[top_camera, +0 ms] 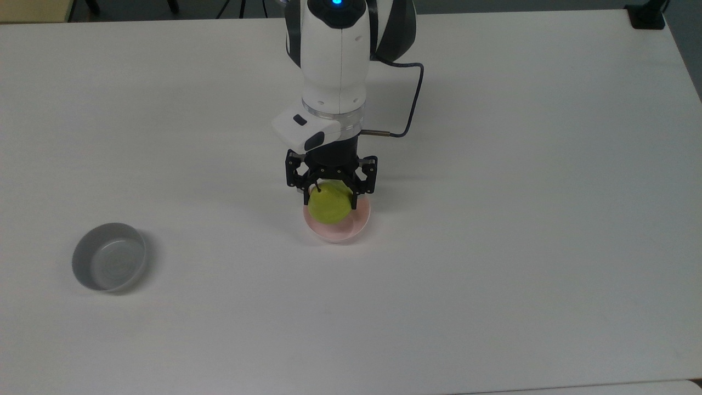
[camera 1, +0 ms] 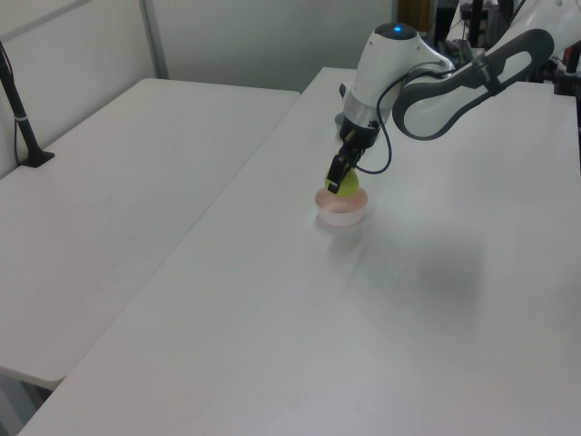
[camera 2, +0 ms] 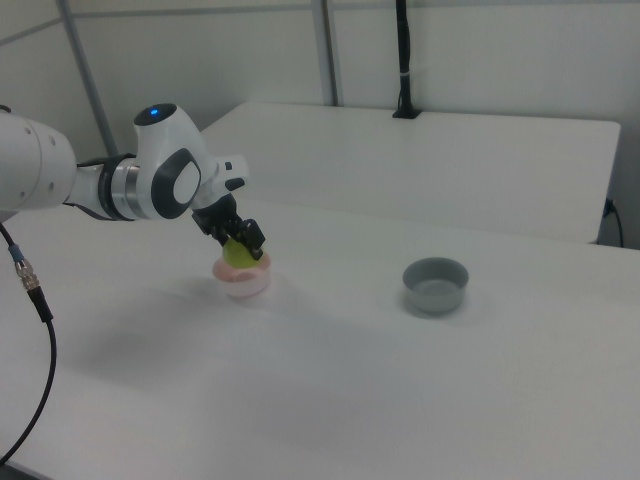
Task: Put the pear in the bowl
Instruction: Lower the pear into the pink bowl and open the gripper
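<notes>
My gripper (top_camera: 330, 202) is shut on the yellow-green pear (top_camera: 329, 205), whose dark stem points up toward the black fingers (top_camera: 300, 181). The pear hangs directly over the pale pink bowl (top_camera: 356, 224) and covers most of its inside in the top view. In the left view the pear (camera 1: 350, 184) sits low at the rim of the pink bowl (camera 1: 341, 210), held by the gripper (camera 1: 343, 180). From the right view, the pear (camera 2: 237, 255) is down in the mouth of the bowl (camera 2: 243, 282) under the gripper (camera 2: 242, 244). Whether it touches the bowl's bottom I cannot tell.
A grey bowl (top_camera: 109, 256) stands alone at the top view's lower left, and at the right view's right as the grey bowl (camera 2: 435, 284). The white table (top_camera: 493, 219) spreads wide around both bowls. A second white table (camera 1: 109, 182) adjoins on the left view's left.
</notes>
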Motion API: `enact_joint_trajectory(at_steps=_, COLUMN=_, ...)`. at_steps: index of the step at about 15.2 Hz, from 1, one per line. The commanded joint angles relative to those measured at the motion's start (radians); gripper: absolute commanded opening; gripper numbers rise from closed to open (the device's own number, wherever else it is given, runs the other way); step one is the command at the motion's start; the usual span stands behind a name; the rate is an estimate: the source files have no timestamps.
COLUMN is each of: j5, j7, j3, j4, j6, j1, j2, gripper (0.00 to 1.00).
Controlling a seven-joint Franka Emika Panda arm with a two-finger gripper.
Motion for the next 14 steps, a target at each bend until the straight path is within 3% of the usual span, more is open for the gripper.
enact_joint_trajectory(at_steps=1, j5=-0.016, j7=-0.001, j3=-0.008, j4=-0.013, j6=0.035, j1=0.012, j2=0.020, gripper=0.53)
enact_joint_trajectory(at_steps=7, j5=-0.016, j7=0.001, j3=-0.008, j4=-0.011, j6=0.046, j1=0.024, j2=0.043, gripper=0.55)
enact_joint_trajectory(at_steps=10, j5=-0.013, j7=0.010, j3=-0.008, j4=-0.010, j6=0.064, j1=0.024, j2=0.046, gripper=0.76)
enact_joint_trajectory(at_steps=14, j5=-0.006, j7=0.016, j3=-0.008, j4=0.002, j6=0.059, j1=0.023, j2=0.043, gripper=0.89)
